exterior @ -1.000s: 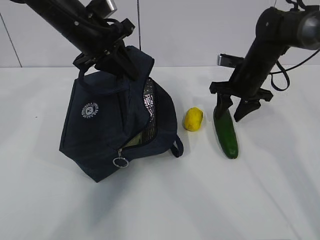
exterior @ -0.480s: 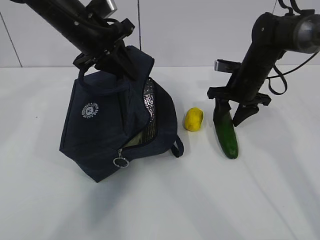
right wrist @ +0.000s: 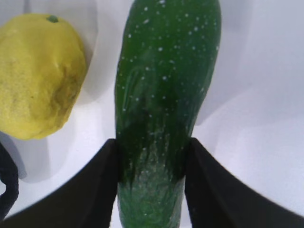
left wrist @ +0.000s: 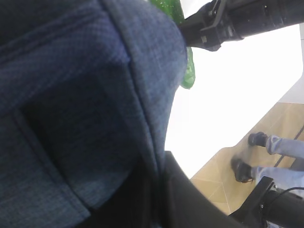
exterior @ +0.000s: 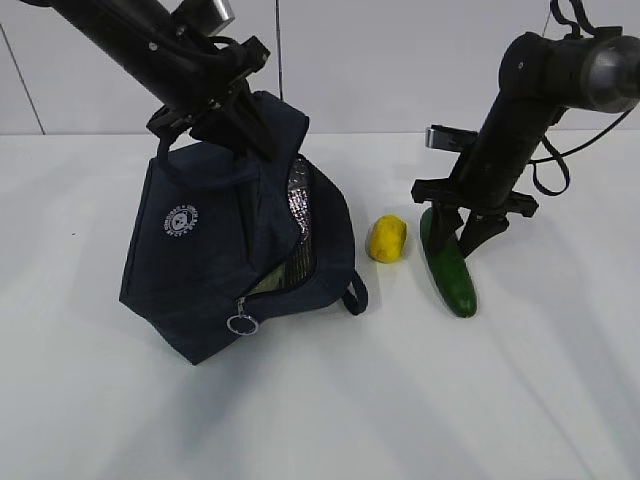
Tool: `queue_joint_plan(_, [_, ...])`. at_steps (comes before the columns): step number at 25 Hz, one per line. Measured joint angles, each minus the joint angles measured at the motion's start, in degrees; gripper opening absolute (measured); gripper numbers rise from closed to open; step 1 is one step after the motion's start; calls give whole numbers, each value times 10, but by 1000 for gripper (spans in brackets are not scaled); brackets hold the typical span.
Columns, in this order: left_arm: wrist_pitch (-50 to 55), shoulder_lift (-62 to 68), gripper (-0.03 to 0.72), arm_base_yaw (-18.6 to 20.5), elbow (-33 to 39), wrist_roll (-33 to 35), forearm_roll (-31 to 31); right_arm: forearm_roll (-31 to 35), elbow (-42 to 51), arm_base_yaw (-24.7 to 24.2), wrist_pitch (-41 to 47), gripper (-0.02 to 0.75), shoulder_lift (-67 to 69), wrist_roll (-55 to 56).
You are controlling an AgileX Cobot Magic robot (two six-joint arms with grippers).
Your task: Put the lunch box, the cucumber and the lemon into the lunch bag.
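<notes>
**Right pincer closes on the cucumber while the left holds up the bag**

The right pincer (exterior: pixel 458 228) is down at the far end of the cucumber (exterior: pixel 449 268), and the right wrist view shows its two black fingers (right wrist: pixel 97 187) pressed against both flanks of the green skin, pinching it. The cucumber lies lengthwise on the white counter (exterior: pixel 400 400). Just beside it, apart from it, sits the lemon (exterior: pixel 387 239), between the cucumber and the bag.

The left pincer (exterior: pixel 215 110) is at the top of the dark navy lunch bag (exterior: pixel 215 260), gripping the fabric there; the left wrist view is filled with blue cloth, so I cannot tell exactly how its fingers stand. The bag leans tilted on the counter, its zipper parted to show silvery lining (exterior: pixel 297 205), a ring pull (exterior: pixel 240 324) hanging low and a round white logo (exterior: pixel 181 220) on its side.
</notes>
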Motion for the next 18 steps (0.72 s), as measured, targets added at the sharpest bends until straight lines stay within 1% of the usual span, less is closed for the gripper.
queue_joint_plan(6, [0, 0, -9, 0, 0, 2, -1, 0, 0, 0, 0, 298, 0, -11])
queue_joint_plan(11, [0, 0, -9, 0, 0, 5, -2, 8, -45, -1, 0, 297, 4, -27])
queue_joint_plan(13, [0, 0, -9, 0, 0, 7, -2, 38, -64, -6, 0, 297, 3, -40])
queue_joint_plan(18, [0, 0, -9, 0, 0, 9, -12, 158, -87, -11, 0, 297, -13, -95])
